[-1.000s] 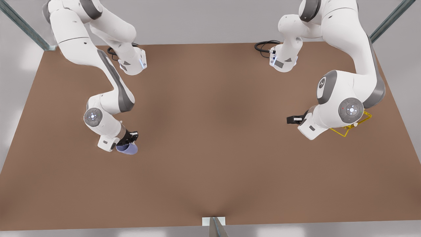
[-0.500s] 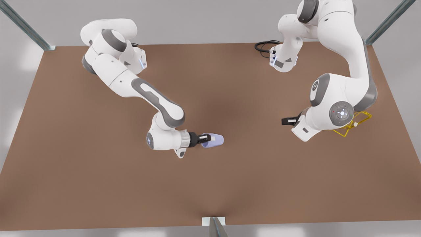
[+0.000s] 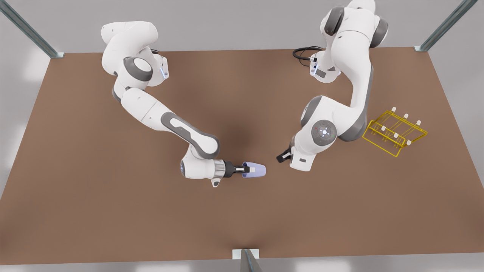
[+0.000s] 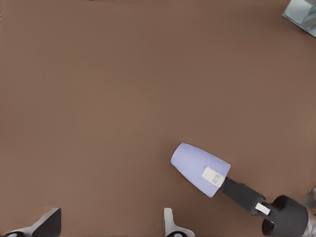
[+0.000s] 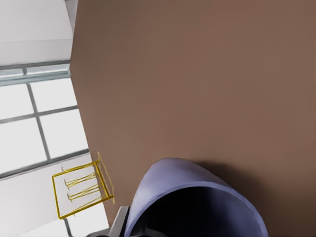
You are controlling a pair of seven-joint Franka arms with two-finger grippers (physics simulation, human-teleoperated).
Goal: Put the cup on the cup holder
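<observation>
**As the cup is reaching mid-worktop, a handover is shaping up**

While the cup [image 3: 256, 170] is hanging just above the middle of the worktop [image 3: 242, 94], it is lying on its side, mouth toward the wrist and base pointing to the front view's right. The right gripper [image 3: 247, 170] is clamping it at the rim, one of the fingers [image 4: 212, 175] pressing on the outer wall.

A second ago this cup was being lifted near the front view's left side. It is now travelling across, slowing over the last half second.

The left gripper [image 3: 281, 156] is coming to meet it, near the cup but not touching. Its fingers [image 4: 170, 224] are standing wide with nothing between them. That arm was covering the holder [image 3: 395, 132] earlier; it is now swinging clear, leaving all six pegs exposed, well apart from the cup.

Judging by this, the cup is probably being passed to the left gripper, which is working closer to the holder.
</observation>
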